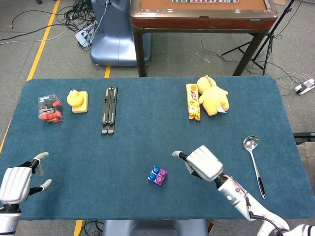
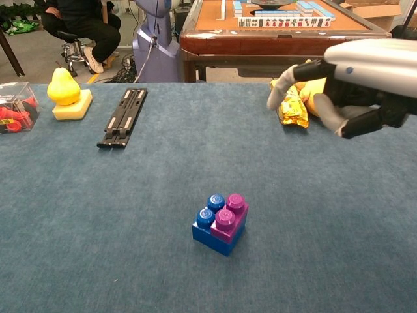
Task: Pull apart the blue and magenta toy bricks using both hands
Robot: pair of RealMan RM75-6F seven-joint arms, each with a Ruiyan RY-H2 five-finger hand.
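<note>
Both hands are empty with fingers spread: the right hand hovers just right of the joined bricks without touching them, and the left hand sits way off at the table's near-left edge. The blue brick and magenta brick are still stuck together, studs up, near the table's front middle.

In the chest view the right hand is cut by the right picture edge and hides most of the yellow plush toy near the table's far right corner.
</note>
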